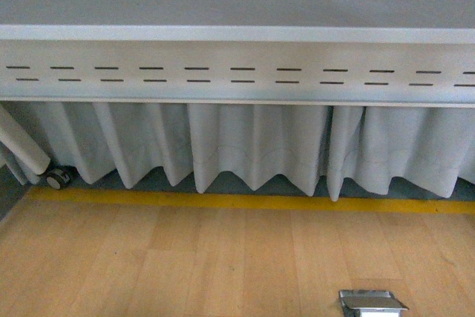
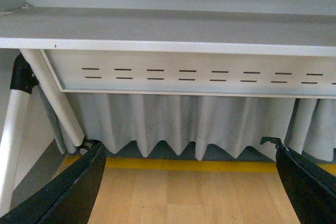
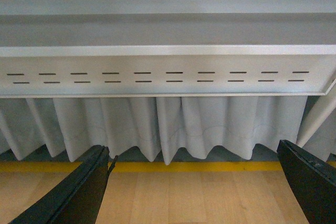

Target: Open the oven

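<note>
The oven is not seen in any view (only a slotted table panel [image 1: 237, 72], a pleated curtain [image 1: 252, 146] and wooden floor [image 1: 185, 257] are shown), so the task is judged as not yet begun. The left gripper [image 2: 182, 143] and the right gripper [image 3: 193, 148] are spread wide, empty; the oven must first be found and its handle approached.

Flat, cool, even light fills all three views. A grey shaded band runs along the tabletop [image 1: 237, 5] above its pale edge; soft shadows sit in the folds of the curtain [image 1: 252, 146]. The left gripper [image 2: 184, 144] and right gripper [image 3: 192, 148] read near-black, underexposed and slightly blurred close to the lens.
</note>
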Action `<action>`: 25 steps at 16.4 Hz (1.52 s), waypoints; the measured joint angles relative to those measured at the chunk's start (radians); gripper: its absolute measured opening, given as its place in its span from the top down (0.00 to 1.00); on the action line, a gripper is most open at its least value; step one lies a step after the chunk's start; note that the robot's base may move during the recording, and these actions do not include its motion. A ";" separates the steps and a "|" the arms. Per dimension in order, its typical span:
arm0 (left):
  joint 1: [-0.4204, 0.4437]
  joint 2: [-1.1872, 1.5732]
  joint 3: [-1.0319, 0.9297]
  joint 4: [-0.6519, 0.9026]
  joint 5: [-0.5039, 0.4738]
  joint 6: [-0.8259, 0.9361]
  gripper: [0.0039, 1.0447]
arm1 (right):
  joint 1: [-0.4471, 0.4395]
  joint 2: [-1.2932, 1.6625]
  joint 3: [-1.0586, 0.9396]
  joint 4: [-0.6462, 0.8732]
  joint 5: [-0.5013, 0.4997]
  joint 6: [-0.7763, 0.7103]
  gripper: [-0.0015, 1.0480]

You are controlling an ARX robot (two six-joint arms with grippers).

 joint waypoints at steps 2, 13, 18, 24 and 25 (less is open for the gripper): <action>0.000 0.000 0.000 0.000 0.000 0.000 0.06 | 0.000 0.000 0.000 0.000 0.000 0.000 0.06; 0.000 0.000 0.000 0.000 0.000 0.000 0.06 | 0.000 0.000 0.000 0.000 0.000 0.000 0.06; 0.000 0.000 0.000 0.000 0.000 0.000 0.06 | 0.000 0.000 0.000 -0.001 0.000 0.000 0.06; 0.000 0.000 0.000 0.000 -0.001 0.000 0.06 | 0.000 0.000 0.000 -0.001 -0.002 0.000 0.06; 0.000 0.000 0.000 0.000 0.000 0.000 0.06 | 0.000 -0.001 0.000 0.000 0.000 0.000 0.06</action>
